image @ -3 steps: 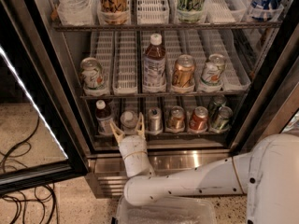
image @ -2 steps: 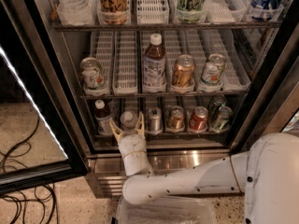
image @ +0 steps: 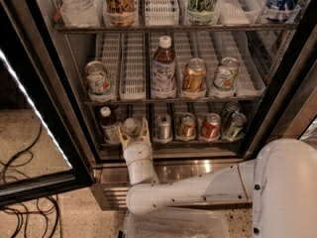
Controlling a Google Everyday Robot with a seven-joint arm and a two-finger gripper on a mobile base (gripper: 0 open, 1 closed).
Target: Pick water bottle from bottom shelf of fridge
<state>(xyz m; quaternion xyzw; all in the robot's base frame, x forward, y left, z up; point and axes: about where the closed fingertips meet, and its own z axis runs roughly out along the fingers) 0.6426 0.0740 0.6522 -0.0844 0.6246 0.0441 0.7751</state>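
The water bottle (image: 131, 125), small and clear with a white cap, stands in the second lane from the left on the bottom shelf (image: 198, 144) of the fridge (image: 188, 170). My gripper (image: 133, 134) reaches in from below at the shelf front. It is open, with one tan finger (image: 122, 142) left of the bottle and the other (image: 144, 129) right of it. The bottle's lower body is hidden behind the gripper. My white arm (image: 198, 187) runs across the steel base.
A white-capped bottle of dark drink (image: 108, 124) stands just left of the water bottle. Several cans (image: 187, 125) fill the lanes to its right. The open glass door (image: 29, 108) is at the left, cables (image: 20, 182) lie on the floor, and a clear bin (image: 173, 224) sits below the arm.
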